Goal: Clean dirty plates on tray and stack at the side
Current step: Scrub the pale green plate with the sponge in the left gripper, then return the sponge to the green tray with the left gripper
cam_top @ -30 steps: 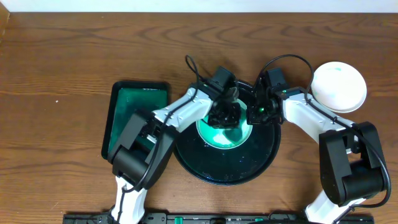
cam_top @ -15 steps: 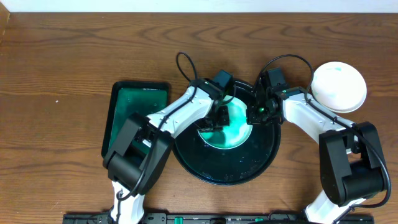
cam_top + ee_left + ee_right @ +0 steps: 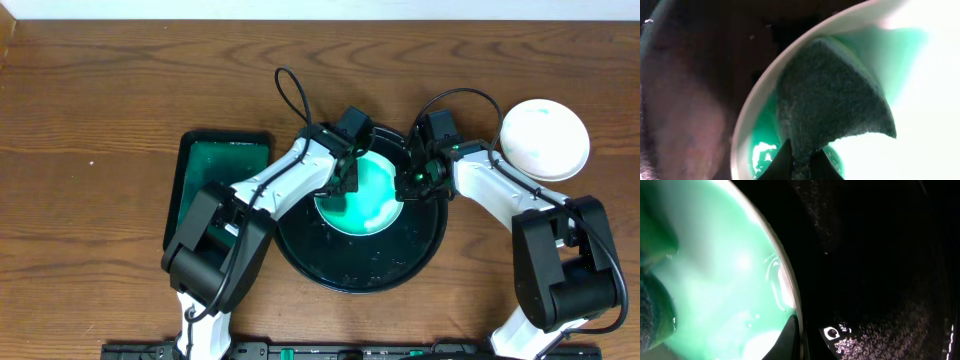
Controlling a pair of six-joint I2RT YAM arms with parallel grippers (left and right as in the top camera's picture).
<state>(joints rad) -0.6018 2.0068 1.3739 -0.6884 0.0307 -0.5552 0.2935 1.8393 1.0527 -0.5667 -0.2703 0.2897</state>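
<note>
Plate (image 3: 368,200) first: from above, you see it green and round, lying inside the black tub (image 3: 360,265) in the middle of the table (image 3: 100,100). Your left gripper (image 3: 340,185) is over the plate's left side. Your right gripper (image 3: 408,185) is at the plate's right edge. A white dish (image 3: 543,140) sits to the right of the tub, on the table. A green tray (image 3: 220,190) lies just beside the tub on the left.

In the left wrist view, your left fingers (image 3: 785,160) are closed tight on a dark sponge (image 3: 830,100). The sponge lies on the plate, just inside its pale rim. Past the rim you see the dark tub.

In the right wrist view, one right finger (image 3: 790,335) sits right on the plate's rim at the bottom. The fingers are narrow and pinch that rim. The plate looks wet and shiny green on the left. The tub is black on the right, with small bright specks on it.
</note>
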